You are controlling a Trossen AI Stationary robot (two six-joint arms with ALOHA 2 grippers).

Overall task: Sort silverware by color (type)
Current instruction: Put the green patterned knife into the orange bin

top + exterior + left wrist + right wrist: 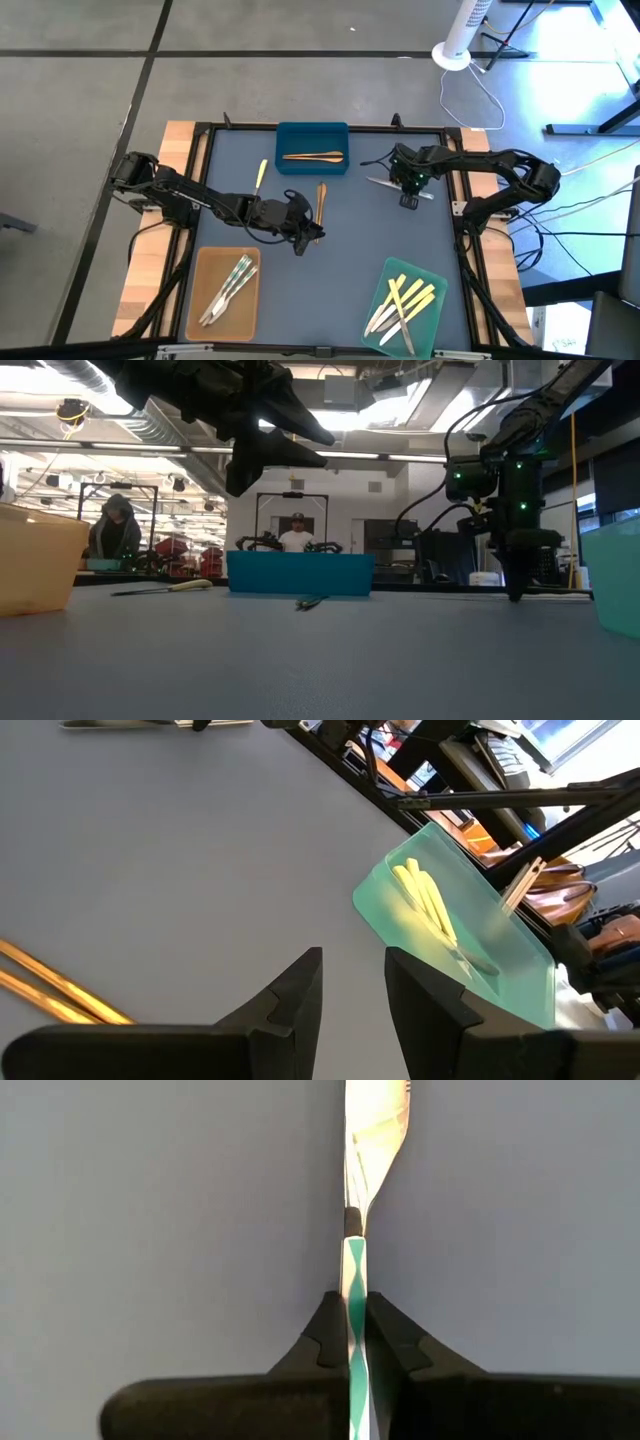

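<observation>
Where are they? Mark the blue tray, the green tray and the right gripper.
blue tray [312, 128], high view, its far rim.
green tray [433, 271], high view, its near-right rim.
right gripper [355, 1320], right wrist view, between fingertips shut on a utensil.

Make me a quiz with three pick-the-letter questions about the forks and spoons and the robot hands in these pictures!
1. Where does the wooden utensil that is already sorted lie?
A. in the blue tray
B. in the tan tray
C. on the floor

2. What colour are most utensils in the green tray?
A. brown
B. pale yellow
C. red

3. What is the right gripper doing?
A. hanging open over the tan tray
B. shut on a silver utensil
C. holding a tray

Answers:
1. A: the high view shows the brown piece inside the blue tray.
2. B: pale yellow utensils fill most of it, with a few silvery ones beside them.
3. B: the right wrist view shows its fingers pinching the utensil's green-patterned handle. The left gripper is open and empty.
</observation>
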